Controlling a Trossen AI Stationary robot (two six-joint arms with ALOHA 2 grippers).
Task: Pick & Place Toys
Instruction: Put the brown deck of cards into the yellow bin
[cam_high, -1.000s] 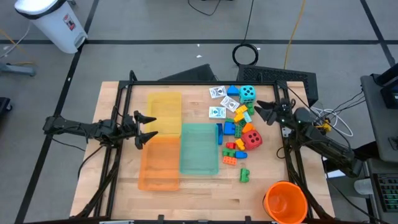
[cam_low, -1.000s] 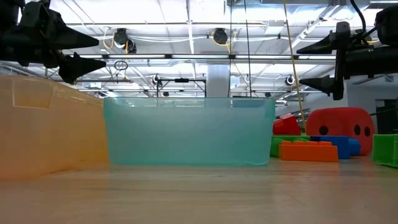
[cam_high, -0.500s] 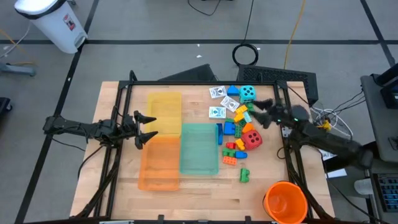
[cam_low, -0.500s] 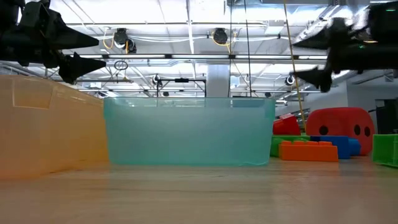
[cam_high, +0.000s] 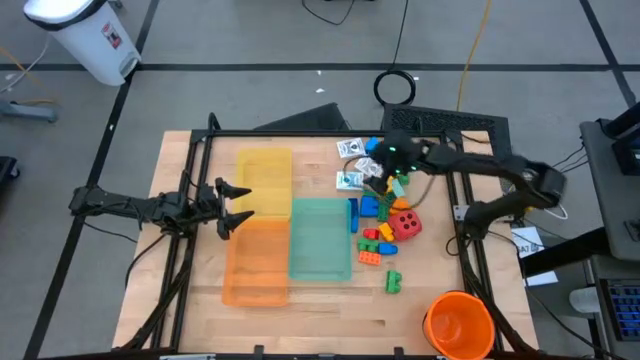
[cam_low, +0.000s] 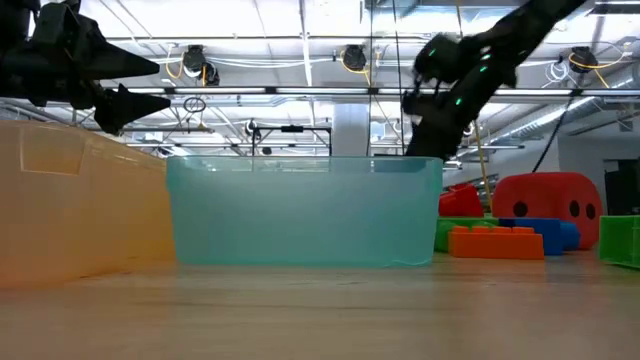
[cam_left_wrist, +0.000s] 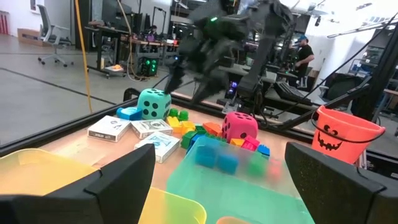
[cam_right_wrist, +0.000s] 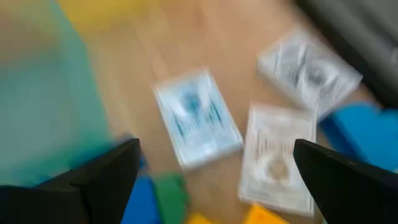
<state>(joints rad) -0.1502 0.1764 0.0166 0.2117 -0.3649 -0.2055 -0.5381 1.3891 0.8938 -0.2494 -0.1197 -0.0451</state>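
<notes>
White card decks lie flat on the table beside the bricks (cam_high: 378, 205), under the right gripper (cam_high: 375, 172), whose fingers are spread wide. Boxed, light and probably slippery, each is best pinched by an edge. The left gripper (cam_high: 232, 205) waits spread beside the trays (cam_high: 262, 165).

Your right gripper (cam_low: 432, 100) hangs beyond the teal tray (cam_low: 305, 210), whose far corner hides its fingers; red dice (cam_low: 545, 205) just beside.
</notes>
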